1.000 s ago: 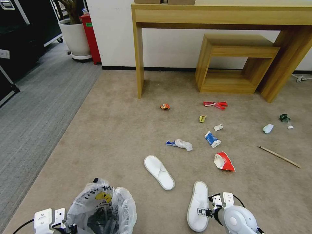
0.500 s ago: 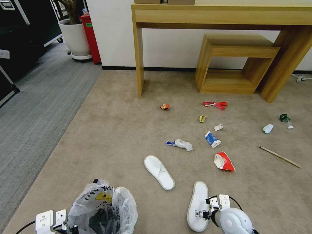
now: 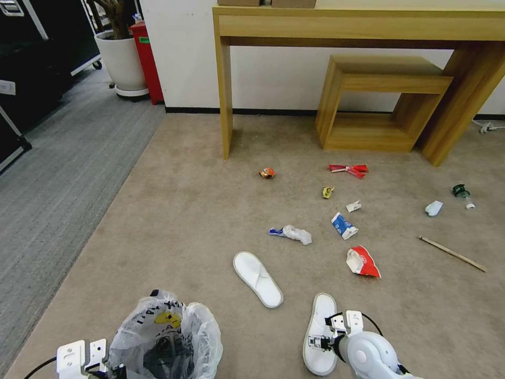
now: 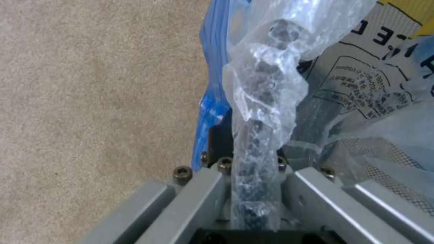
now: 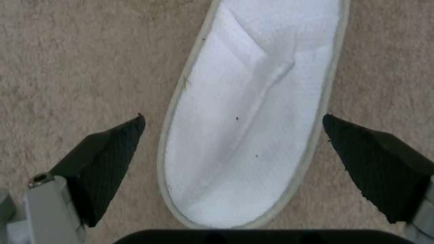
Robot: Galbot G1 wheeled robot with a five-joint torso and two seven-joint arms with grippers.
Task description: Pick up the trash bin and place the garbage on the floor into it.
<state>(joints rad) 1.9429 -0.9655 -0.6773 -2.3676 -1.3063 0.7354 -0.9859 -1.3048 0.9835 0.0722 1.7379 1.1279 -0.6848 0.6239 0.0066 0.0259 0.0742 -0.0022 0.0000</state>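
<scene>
Our right gripper (image 5: 233,142) has slid a bit more over the near slipper (image 3: 319,332) than a moment ago. Its two fingers (image 5: 108,159) are spread wide, one on each side of the slipper, and they hold nothing yet. We think this means a grab is close.

Our left gripper (image 4: 253,179) is squeezed tight on the rim of the trash bin (image 3: 168,337), which sits to the left of that slipper. The other slipper (image 3: 257,278) lies just past it on the floor (image 3: 173,210), and the red wrapper (image 3: 362,261) and wooden stick (image 3: 452,254) lie farther off.
</scene>
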